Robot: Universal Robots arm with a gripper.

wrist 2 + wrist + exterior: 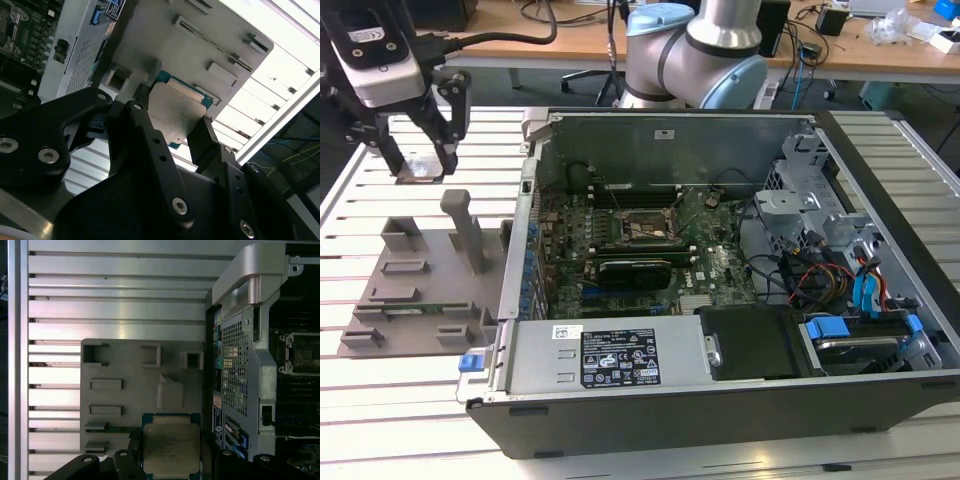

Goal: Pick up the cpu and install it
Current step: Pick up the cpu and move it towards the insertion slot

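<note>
At the exterior view's far left: gripper [418, 158] hangs over the slatted tabletop [350, 205], beyond the grey holder tray [425, 295]. The fingers [206, 136] are about half open, gripping two opposite edges of the cpu [176, 112], which is held level between them. In both wrist views the metal top plate faces the camera, with the green rim showing at its edges. The cpu is apart from the tray and well apart from the open computer case [720, 400]. The motherboard socket [638, 228] sits inside the case.
</note>
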